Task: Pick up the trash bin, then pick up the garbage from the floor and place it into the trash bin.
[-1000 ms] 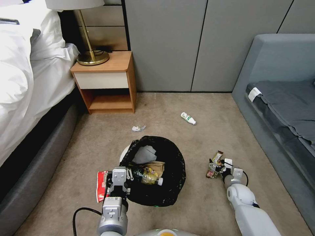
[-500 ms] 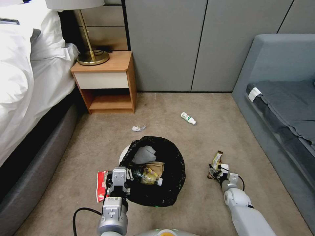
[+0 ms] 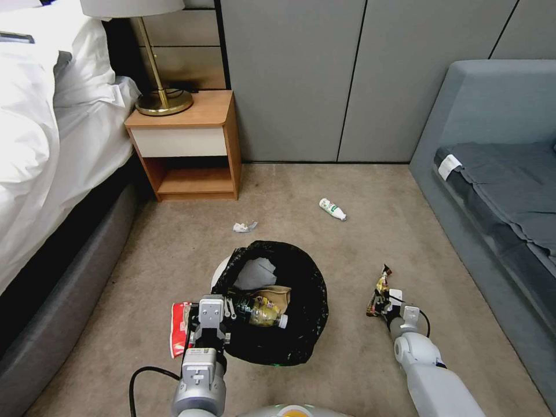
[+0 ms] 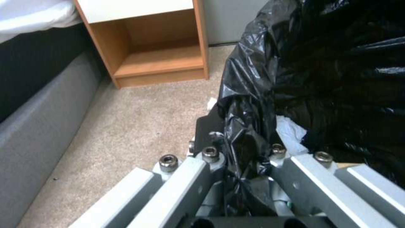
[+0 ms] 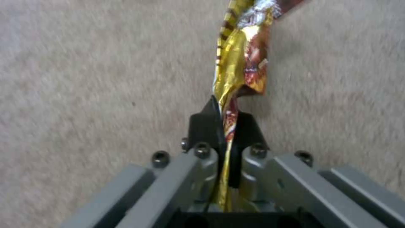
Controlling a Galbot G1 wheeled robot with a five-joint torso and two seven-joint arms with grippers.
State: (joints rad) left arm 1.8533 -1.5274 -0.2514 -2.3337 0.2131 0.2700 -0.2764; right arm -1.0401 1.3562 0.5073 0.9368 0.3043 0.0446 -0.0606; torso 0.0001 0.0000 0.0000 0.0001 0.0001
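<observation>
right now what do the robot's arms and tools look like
Both arms have smooth silver-grey and white rounded shells. The left tool has a boxy silver body bearing a small printed label, with a black cable looping behind. The right tool has black fingertips, grey linkages with hex bolts, and a thin black cable.

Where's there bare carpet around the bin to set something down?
Free carpet lies between the trash bin and the sofa, beyond the small bottle, and between the bed and the bin. It is crowded by the left gripper, with the red packet, and at the right gripper, shut on a wrapper.
</observation>
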